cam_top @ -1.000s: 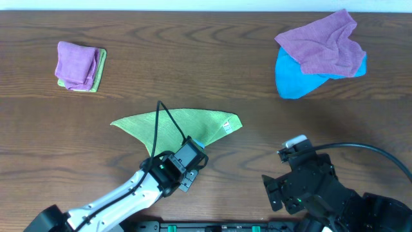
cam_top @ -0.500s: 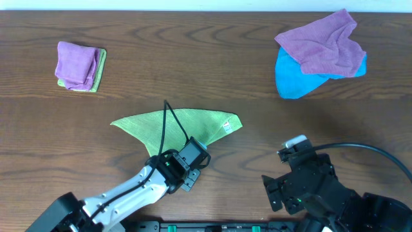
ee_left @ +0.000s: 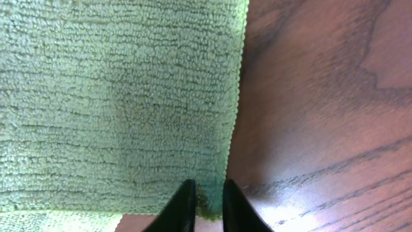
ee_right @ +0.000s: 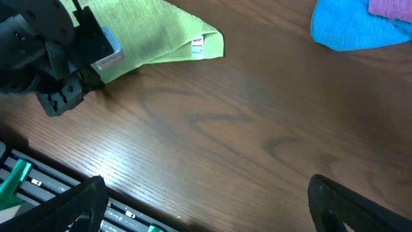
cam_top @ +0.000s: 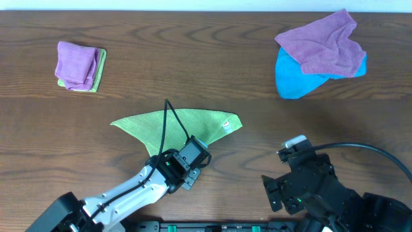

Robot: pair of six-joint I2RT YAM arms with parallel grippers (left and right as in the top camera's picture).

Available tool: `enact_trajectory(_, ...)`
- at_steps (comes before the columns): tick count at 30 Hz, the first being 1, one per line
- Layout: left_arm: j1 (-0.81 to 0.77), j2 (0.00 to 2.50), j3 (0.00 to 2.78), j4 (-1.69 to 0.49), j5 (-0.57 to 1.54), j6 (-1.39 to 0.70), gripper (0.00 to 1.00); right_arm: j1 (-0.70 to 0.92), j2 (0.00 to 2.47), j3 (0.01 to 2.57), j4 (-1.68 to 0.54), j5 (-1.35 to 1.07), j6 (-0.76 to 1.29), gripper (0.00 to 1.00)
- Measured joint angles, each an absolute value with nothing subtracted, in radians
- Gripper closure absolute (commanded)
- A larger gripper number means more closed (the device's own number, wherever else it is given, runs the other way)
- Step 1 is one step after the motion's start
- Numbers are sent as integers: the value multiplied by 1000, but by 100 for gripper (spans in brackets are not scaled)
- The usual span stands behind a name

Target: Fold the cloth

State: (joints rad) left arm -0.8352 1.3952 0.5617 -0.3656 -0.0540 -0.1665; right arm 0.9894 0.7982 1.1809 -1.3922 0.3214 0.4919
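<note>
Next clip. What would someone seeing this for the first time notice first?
The green cloth lies in a rough triangle mid-table, with the left hand pinched on its near edge. Next comes the purple cloth draped over a blue cloth at the far right. A small folded stack sits at the far left.

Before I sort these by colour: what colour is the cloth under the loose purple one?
Bright blue. The blue cloth shows best in the overhead view.
</note>
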Motion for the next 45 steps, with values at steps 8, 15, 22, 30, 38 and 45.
enact_trajectory(8, -835, 1395, 562, -366, -56, -160, 94, 989, 798, 1181, -1390, 321, 492, 1)
enact_trajectory(15, -830, 1395, 598, -452, -81, -160, 95, 989, 798, 1181, -1390, 321, 492, 1)
enact_trajectory(22, -778, 1395, 782, -539, -227, -147, 94, 989, 798, 1181, -1389, 319, 492, 1)
enact_trajectory(30, -598, 1395, 838, -482, -270, -96, 94, 989, 798, 1177, -1361, 317, 488, 1)
enact_trajectory(38, -525, 1395, 838, -574, 15, -80, 69, 989, 801, 1148, -1334, 318, 487, 1)
enact_trajectory(45, -647, 1395, 833, -648, 89, -213, 68, 989, 812, 1143, -1325, 315, 484, 1)
